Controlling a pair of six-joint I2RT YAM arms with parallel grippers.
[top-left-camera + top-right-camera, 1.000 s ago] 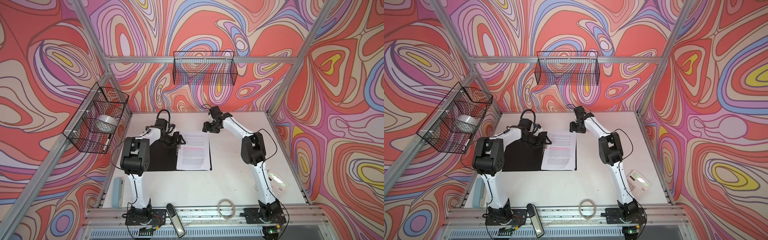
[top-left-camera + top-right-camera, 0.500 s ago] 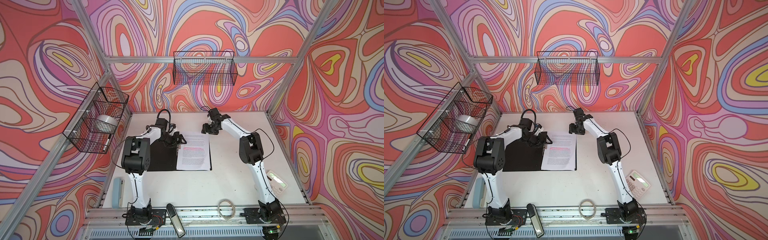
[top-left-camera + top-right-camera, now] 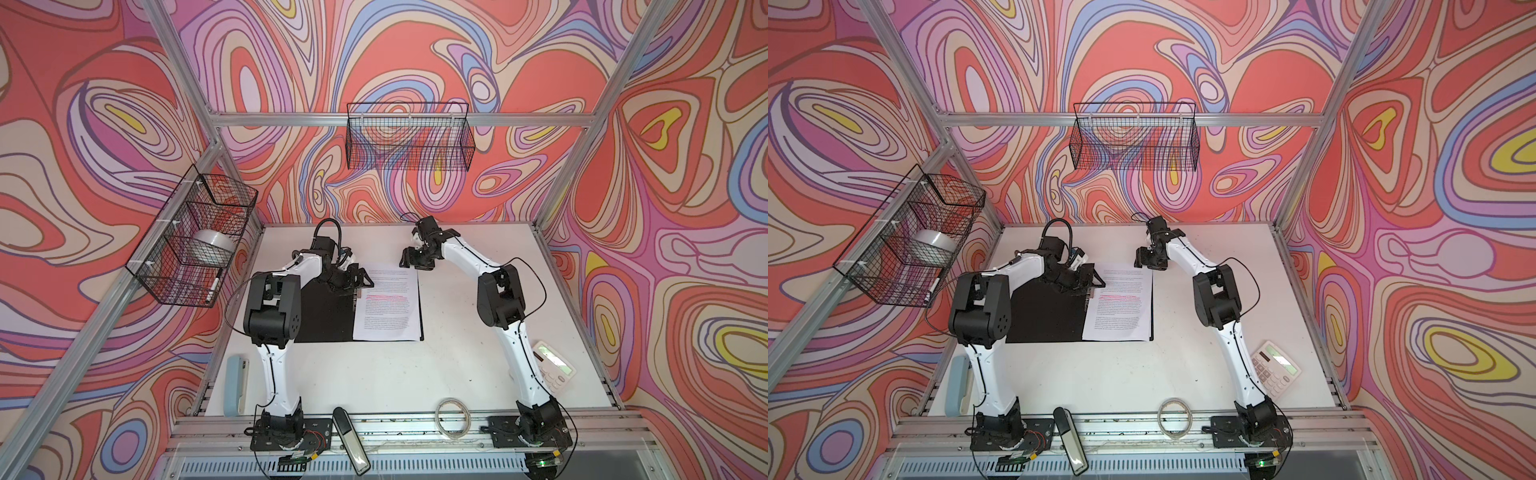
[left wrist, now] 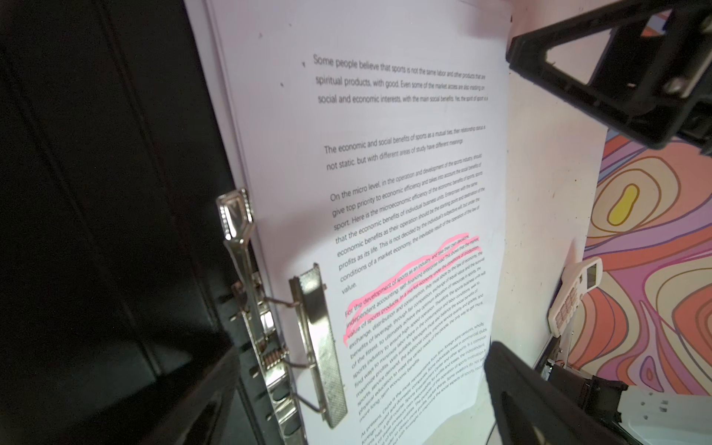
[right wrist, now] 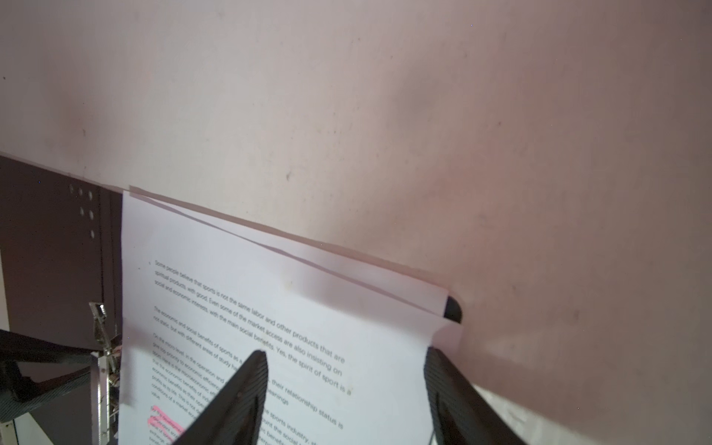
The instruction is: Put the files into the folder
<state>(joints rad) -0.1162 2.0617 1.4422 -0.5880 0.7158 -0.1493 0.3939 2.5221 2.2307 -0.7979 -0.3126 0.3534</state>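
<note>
Lying on the right half of the open black-lined folder (image 3: 324, 320), the loose white printed sheets (image 3: 388, 305) run parallel to its metal spine clip (image 4: 266, 327). The left tool (image 3: 362, 279), spread and empty, hovers nearest the clip; the right tool (image 3: 411, 261), parted and empty, hangs over the sheets' far corner.

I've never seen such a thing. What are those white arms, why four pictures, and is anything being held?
These are two robot arms fixed at the front of a table, each ending in a two-fingered claw. Two pictures look down from overhead, side by side; the other two come from cameras on the arms' wrists. On the table lies an open black folder with printed files on its right half, a metal clip at their edge. A calculator sits at the table's right edge. The left claw and the right claw stand open near the files' far edge, holding nothing.
</note>
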